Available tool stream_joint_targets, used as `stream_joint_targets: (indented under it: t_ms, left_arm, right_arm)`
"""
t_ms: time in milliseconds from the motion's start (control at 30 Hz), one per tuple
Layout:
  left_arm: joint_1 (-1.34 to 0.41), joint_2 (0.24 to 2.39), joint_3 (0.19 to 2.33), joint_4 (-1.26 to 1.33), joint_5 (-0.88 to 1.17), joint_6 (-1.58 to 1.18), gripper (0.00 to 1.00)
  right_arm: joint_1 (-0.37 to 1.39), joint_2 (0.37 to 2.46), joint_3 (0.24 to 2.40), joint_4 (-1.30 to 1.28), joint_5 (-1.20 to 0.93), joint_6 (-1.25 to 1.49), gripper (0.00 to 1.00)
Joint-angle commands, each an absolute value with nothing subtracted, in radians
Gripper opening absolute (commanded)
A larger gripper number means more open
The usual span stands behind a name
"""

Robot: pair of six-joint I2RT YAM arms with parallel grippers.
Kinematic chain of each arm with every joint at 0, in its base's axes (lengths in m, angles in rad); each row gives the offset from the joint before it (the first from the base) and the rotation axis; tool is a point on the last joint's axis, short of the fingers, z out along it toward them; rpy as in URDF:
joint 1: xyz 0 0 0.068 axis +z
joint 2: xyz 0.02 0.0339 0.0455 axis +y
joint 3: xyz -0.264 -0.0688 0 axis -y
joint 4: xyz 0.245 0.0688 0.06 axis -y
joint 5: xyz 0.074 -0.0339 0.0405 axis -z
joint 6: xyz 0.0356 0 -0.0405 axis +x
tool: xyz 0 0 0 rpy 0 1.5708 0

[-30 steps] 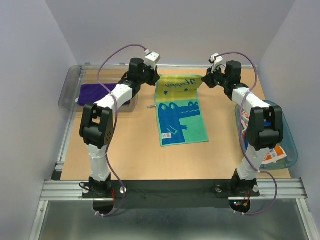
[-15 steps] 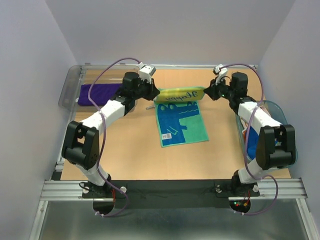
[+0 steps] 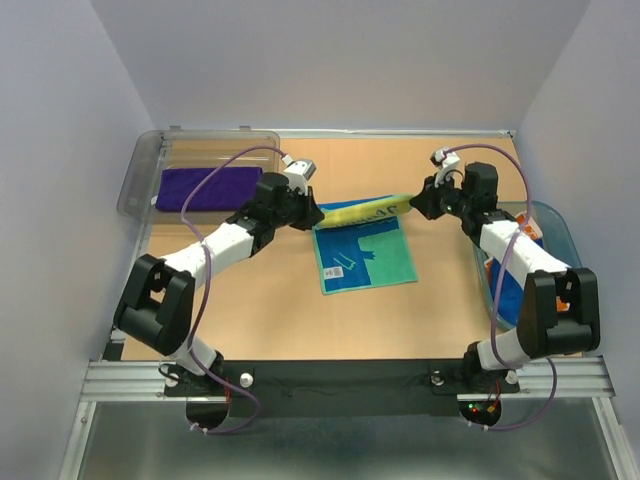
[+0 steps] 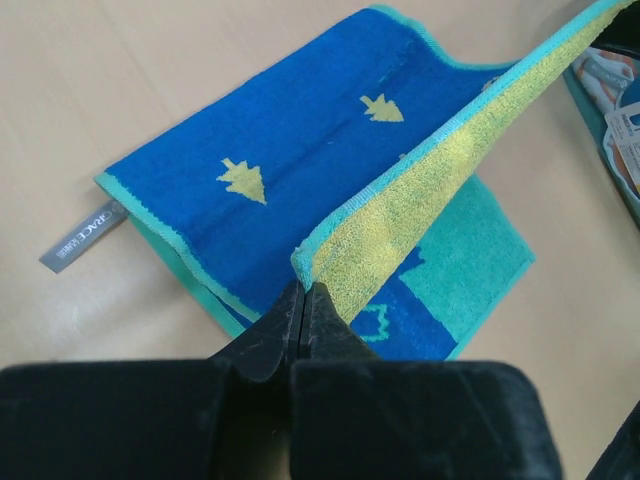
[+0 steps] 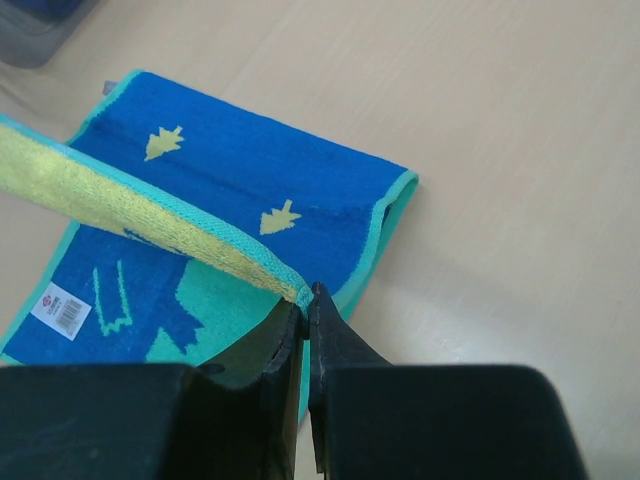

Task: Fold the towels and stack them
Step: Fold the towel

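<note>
A purple towel (image 3: 205,187) is contained in the clear bin (image 3: 135,190) at far left. The left tool (image 3: 317,214) is closed on one far corner of the blue-green towel (image 3: 365,255), whose edge is held raised over the bench (image 3: 270,290) centre. The other corner is clamped by the right tool (image 3: 414,205). A teal basket (image 3: 583,296) is located at right.

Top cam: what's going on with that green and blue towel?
It's mid-fold. The left gripper and right gripper each pinch a corner of the green and blue towel. They hold its far edge lifted over the part lying flat on the table, with the yellow underside showing. A purple towel lies in the clear bin at far left.
</note>
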State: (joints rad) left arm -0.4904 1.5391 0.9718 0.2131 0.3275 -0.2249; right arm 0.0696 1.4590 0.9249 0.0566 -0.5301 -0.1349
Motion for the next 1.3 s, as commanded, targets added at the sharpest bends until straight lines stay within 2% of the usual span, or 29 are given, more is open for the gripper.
stream_joint_targets:
  t_ms: [0, 500, 767, 1267]
  left_arm:
    - [-0.515, 1.463, 0.942, 0.219, 0.265, -0.252, 0.0]
    - [-0.543, 1.479, 0.905, 0.212, 0.23, -0.288, 0.0]
    - [-0.543, 1.545, 0.903, 0.192, 0.216, -0.288, 0.0]
    - [-0.555, 1.534, 0.871, 0.141, 0.18, -0.319, 0.0]
  right_arm:
    - [0.052, 1.405, 0.913, 0.072, -0.465, -0.12, 0.07]
    - [0.054, 1.358, 0.865, 0.061, -0.495, -0.077, 0.07]
    - [0.054, 1.373, 0.796, 0.061, -0.489, -0.005, 0.07]
    - [0.054, 1.355, 0.732, 0.06, -0.456, 0.14, 0.07]
